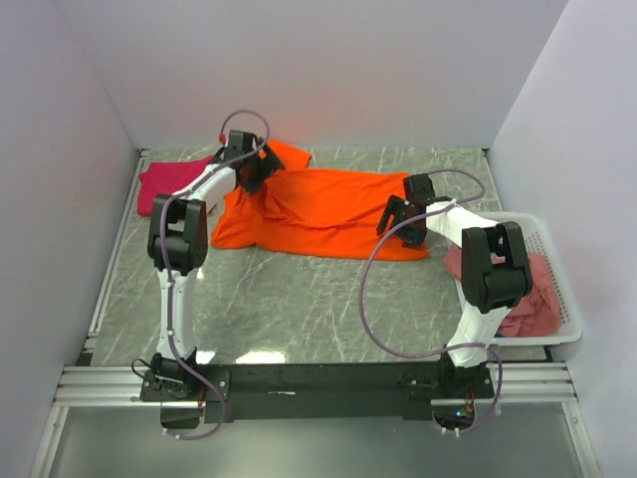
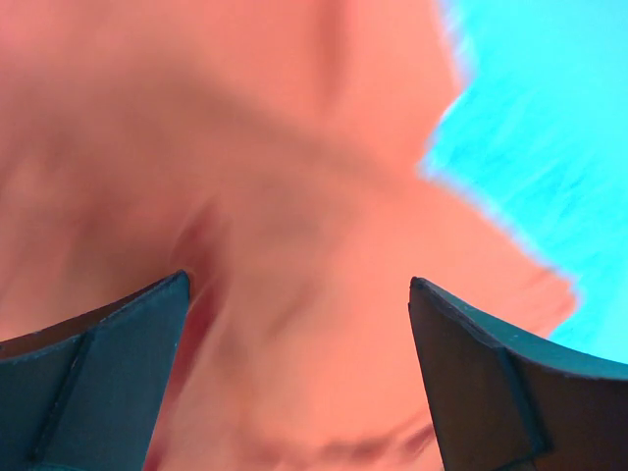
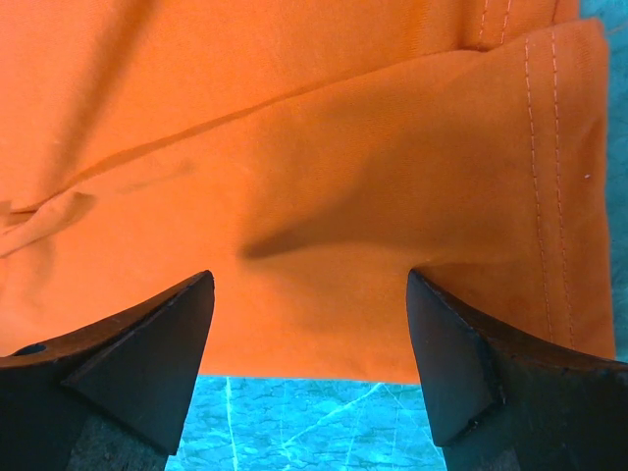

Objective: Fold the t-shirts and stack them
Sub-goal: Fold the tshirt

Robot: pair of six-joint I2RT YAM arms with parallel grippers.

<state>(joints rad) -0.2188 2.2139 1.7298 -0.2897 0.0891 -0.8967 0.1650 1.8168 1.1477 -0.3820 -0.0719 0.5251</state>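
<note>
Grey marble tabletop (image 1: 299,299), white walls around. Orange t-shirt (image 1: 328,214) laid out, wrinkled, center-rear. Left pincer (image 2: 299,294): jaws spread wide above shirt's rear-left part, gripping nothing. Right pincer (image 3: 309,285): jaws spread over shirt's near-right hem, gripping nothing. Magenta t-shirt (image 1: 164,184) at rear-left corner. Rose-pink t-shirt (image 1: 537,299) inside white basket (image 1: 557,269), right side.

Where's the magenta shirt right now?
In the top view the magenta shirt lies at the far left corner of the table, just left of the orange shirt.
</note>
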